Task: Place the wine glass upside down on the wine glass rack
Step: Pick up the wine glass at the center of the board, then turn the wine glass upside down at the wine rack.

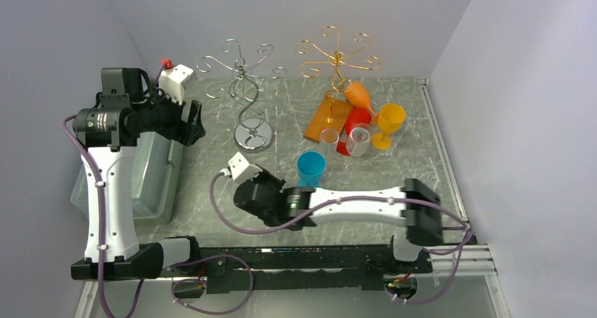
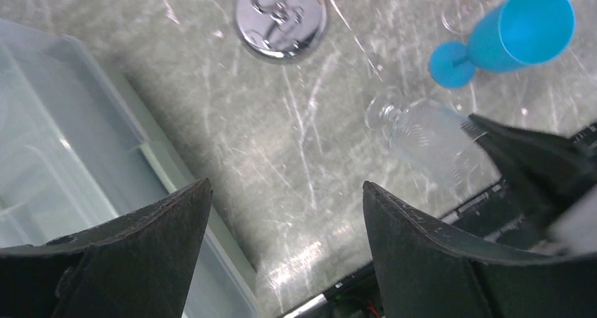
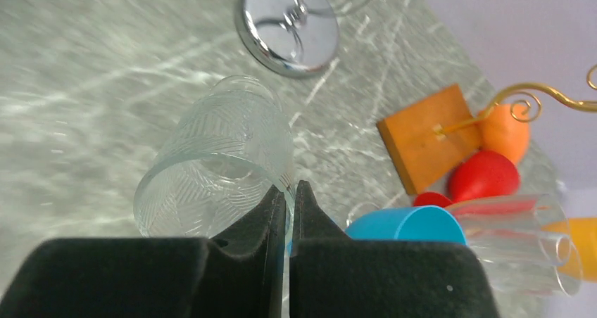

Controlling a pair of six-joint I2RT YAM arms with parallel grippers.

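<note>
Wine glass (image 3: 218, 156), clear, rim pinched between the right jaws, left jaws wide, holding nothing

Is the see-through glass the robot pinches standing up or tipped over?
Tipped over. In the left wrist view the clear glass lies sideways, its rim pinched by the right gripper, jaws shut.

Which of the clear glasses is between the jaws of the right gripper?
The clear glass with the cut pattern, its rim pinched by the right gripper. The two plain clear glasses stand apart, by the red glass.
</note>
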